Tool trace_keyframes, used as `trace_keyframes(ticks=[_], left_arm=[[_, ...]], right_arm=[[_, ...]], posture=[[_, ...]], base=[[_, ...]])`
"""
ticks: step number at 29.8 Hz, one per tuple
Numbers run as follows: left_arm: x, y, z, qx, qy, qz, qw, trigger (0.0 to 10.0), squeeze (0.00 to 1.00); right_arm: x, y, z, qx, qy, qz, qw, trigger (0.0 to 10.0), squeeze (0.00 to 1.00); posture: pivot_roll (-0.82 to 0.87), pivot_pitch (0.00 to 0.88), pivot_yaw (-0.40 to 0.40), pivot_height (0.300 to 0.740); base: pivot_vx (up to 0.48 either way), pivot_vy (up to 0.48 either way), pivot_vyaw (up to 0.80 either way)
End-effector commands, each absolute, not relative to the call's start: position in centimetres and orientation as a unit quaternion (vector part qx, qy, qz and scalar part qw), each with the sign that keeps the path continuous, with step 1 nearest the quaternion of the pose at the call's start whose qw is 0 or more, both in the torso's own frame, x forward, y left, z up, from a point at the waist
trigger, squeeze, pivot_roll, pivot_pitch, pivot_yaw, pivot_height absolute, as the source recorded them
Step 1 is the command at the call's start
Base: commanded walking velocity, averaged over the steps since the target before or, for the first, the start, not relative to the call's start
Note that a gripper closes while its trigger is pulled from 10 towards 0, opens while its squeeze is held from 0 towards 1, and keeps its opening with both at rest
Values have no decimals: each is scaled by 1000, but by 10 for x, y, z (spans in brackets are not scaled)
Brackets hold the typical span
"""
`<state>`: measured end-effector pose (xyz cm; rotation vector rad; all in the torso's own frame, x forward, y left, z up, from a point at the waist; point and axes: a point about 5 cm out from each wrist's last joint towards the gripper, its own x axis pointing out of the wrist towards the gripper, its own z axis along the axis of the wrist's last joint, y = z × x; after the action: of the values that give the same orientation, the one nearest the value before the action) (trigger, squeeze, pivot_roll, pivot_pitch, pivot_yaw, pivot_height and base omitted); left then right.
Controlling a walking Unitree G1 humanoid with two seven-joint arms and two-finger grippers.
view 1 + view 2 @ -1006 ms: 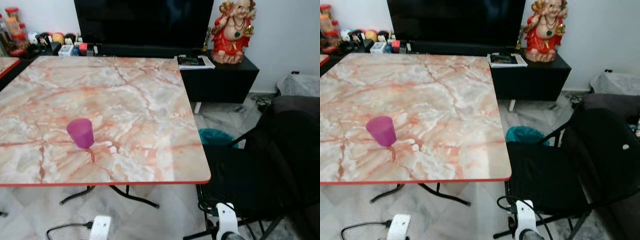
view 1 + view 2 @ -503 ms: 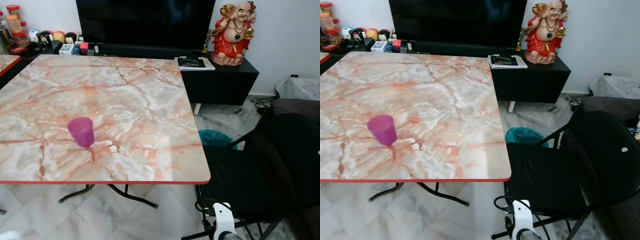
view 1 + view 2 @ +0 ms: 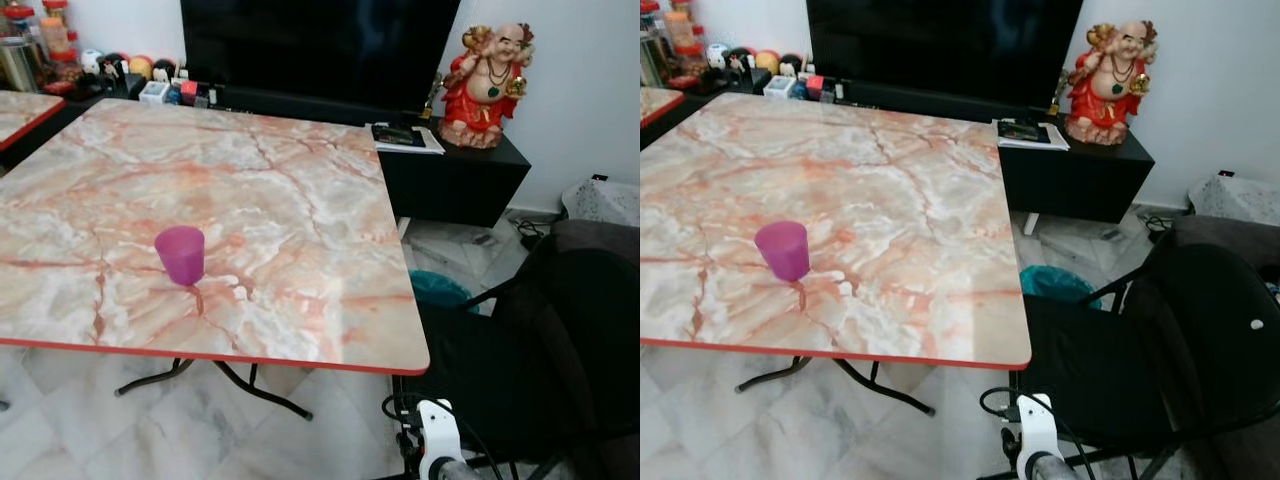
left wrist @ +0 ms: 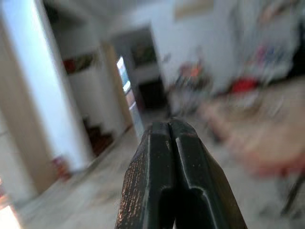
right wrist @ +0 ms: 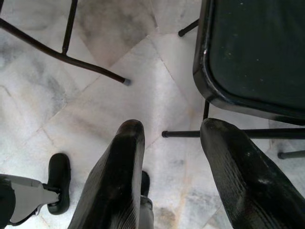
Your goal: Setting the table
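Marble table (image 3: 300, 200), upright translucent purple cup (image 3: 181, 254).

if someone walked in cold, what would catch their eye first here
Probably the purple cup, standing upright and alone on the big marble-patterned table, toward its near left part. Next, the bright red and gold statue on the black cabinet at the back right, beside the dark TV screen. A black folding chair stands on the floor right of the table.
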<state>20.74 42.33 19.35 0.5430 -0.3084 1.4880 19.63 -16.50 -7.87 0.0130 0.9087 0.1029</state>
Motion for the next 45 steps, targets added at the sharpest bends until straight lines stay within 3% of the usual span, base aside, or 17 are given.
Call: trace_keyframes(ticks=[1,2,3,4,7,9,14,15,19,27,35,36,37,45], left_arm=[[243,400,224,240,-201,577,754,10000,0],[249,396,229,235,-209,561,766,10000,0],[280,372,238,217,-214,467,830,10000,0],[297,355,241,191,-216,404,868,10000,0],[326,319,240,148,-198,281,928,10000,0],[352,280,223,73,-139,175,972,10000,0],[361,266,218,47,-121,129,983,10000,0],[368,259,214,38,-102,120,987,10000,1000],[386,235,207,25,-47,64,997,10000,1000],[390,237,210,22,17,60,998,10000,1000],[382,242,221,17,21,44,999,10000,1000],[380,241,220,17,25,38,999,10000,388],[378,240,220,16,30,31,999,10000,0],[357,255,203,62,85,40,994,10000,0]], right_arm=[[200,-169,-77,0,437,46,898,10000,0],[200,-169,-77,0,437,46,898,10000,0],[200,-170,-77,1,437,44,898,10000,0],[200,-171,-77,3,436,41,899,10000,0],[200,-171,-77,4,436,38,899,10000,0],[198,-171,-77,4,438,37,898,10000,0],[198,-171,-78,4,439,38,898,10000,0],[198,-171,-77,6,438,34,898,10000,0],[199,-171,-77,12,435,25,900,10000,0],[194,-175,-79,14,440,18,898,10000,0],[194,-178,-79,10,441,18,897,10000,0],[194,-178,-79,9,441,18,897,10000,0],[194,-177,-79,9,441,19,897,10000,0],[193,-174,-80,7,443,26,896,10000,0]], posture=[[47,0,-106,740],[47,0,-106,740],[37,0,-99,740],[37,0,-99,740],[33,0,-98,740],[21,0,-93,740],[16,0,-91,740],[-1,0,-80,740],[-16,0,-68,740],[-21,0,-68,740],[-9,0,-81,740],[-7,0,-84,740],[-6,0,-84,740],[5,0,-81,740]], base=[[0,0,0],[0,0,0],[0,0,0],[0,0,0],[0,0,0],[0,0,0],[0,0,0],[0,0,0],[0,0,0],[0,0,0],[0,0,0],[0,0,0],[0,0,0],[0,0,0]])
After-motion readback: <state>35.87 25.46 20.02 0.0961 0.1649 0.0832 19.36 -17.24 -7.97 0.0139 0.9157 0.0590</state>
